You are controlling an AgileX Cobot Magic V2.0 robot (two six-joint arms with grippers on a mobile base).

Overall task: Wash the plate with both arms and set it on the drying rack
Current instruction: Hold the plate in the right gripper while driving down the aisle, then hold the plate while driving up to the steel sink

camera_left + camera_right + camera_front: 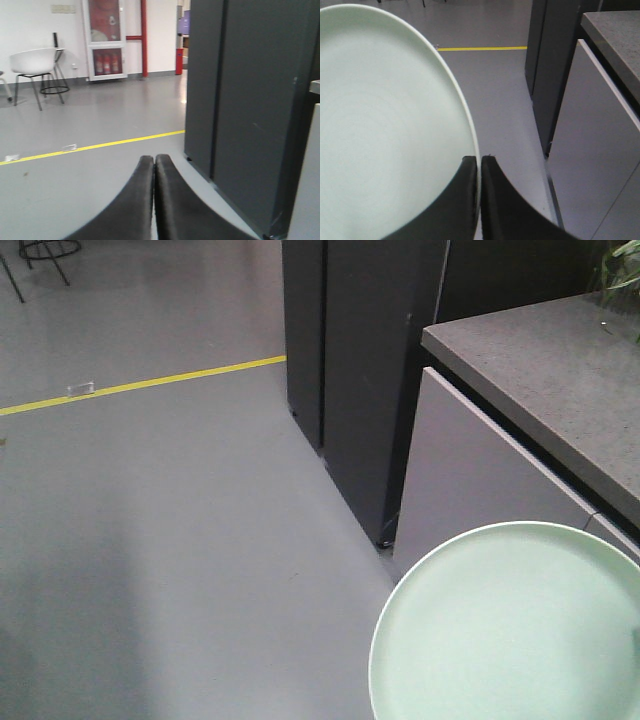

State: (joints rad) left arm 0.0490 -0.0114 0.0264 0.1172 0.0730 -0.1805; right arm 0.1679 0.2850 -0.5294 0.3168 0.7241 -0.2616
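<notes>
1. Exterior front-facing view: the plate (510, 630) hangs in the lower right corner, in the air over the grey floor (180, 540) and just beside the counter (550, 370). It is round, pale mint and matte, with a low upright rim. The counter has a speckled dark stone top over a smooth pale front. Neither a sink nor a drying rack shows, so the step in hand looks like carrying. Keeping the plate steady and clear of the counter edge would serve it best.
2. Left wrist-mounted view: the left gripper (154, 165) has its curved black jaws pressed together on nothing and faces open floor, with a tall dark cabinet (250, 110) off to the right. It would need to spread them before sharing the hold.
3. Right wrist-mounted view: the right gripper (479, 162) has its jaws pinching the plate's thin rim. An edge pinch on a smooth, wide plate may let it pivot, so slow, even travel is advisable.
</notes>
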